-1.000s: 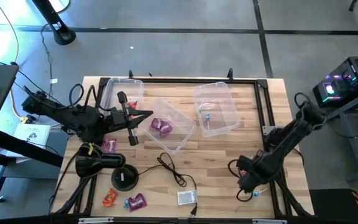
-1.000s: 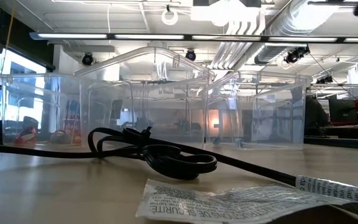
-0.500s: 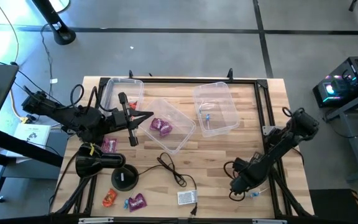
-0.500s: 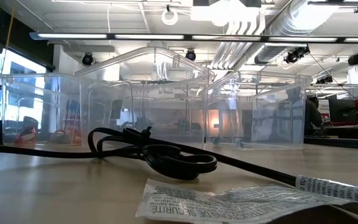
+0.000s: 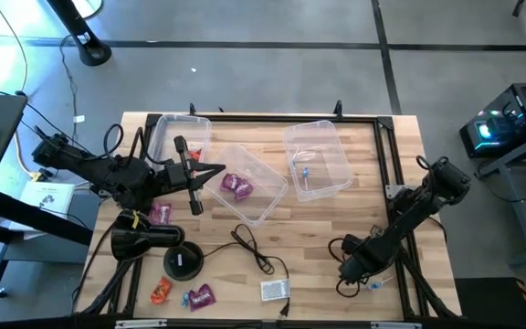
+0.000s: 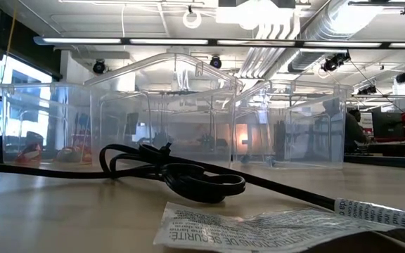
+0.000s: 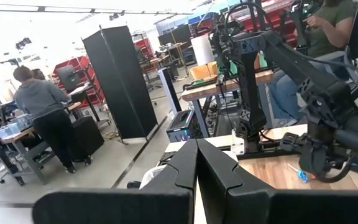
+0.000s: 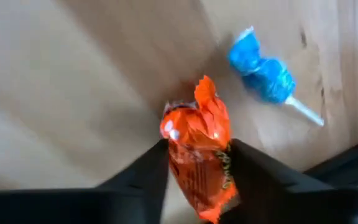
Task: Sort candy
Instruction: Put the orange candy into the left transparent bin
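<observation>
Overhead, a pale wooden slatted table (image 5: 336,219) carries three clear rectangular plastic bins. The left bin (image 5: 173,137) shows something orange-red at its edge, though the arm hides most of it; the tilted middle bin (image 5: 261,187) holds two purple-magenta wrapped sweets (image 5: 237,185); the right bin (image 5: 331,142) holds two small light-blue sweets (image 5: 305,172). The left gripper (image 5: 215,170) hangs pinched shut and empty over the left and middle bins. The right gripper (image 8: 194,163) is low at the table's near right corner, its dark fingers (image 8: 148,165) standing either side of a crinkled orange-red foil-wrapped candy (image 8: 199,149) and touching the wrapper. Just beside it lies a bright-blue wrapped lollipop on a white stick (image 8: 265,73). Three more sweets lie loose near the left front corner. The candy looks light, with slick, crushable foil; a hold across its fat middle, not the twisted tail, seems safest.
</observation>
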Robot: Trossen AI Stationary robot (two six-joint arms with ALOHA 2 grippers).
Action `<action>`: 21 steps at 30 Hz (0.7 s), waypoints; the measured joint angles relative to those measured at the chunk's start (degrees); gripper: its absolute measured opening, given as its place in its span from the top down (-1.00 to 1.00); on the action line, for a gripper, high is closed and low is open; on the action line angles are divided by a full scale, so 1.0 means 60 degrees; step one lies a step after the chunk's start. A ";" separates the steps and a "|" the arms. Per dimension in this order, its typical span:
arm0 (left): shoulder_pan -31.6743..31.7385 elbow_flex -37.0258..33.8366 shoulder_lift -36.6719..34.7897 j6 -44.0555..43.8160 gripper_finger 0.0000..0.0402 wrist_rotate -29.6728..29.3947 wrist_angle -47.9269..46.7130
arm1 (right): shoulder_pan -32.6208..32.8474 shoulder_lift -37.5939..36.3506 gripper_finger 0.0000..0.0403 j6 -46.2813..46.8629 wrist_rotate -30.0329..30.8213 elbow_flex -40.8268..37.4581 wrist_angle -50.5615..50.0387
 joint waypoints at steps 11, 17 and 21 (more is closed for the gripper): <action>0.0000 0.0000 -0.0033 0.0342 1.00 -0.0004 0.0242 | -0.0275 -0.0040 0.77 -0.0696 0.1377 0.3385 -0.1723; 0.0000 0.0000 -0.0033 0.0343 1.00 -0.0003 0.0397 | -0.0972 -0.0061 0.95 -0.3686 0.6272 0.5347 -0.0695; -0.0044 -0.0004 -0.0035 0.0579 1.00 0.0306 0.0805 | -0.2141 -0.0076 0.94 -0.7651 0.8159 0.5630 0.1695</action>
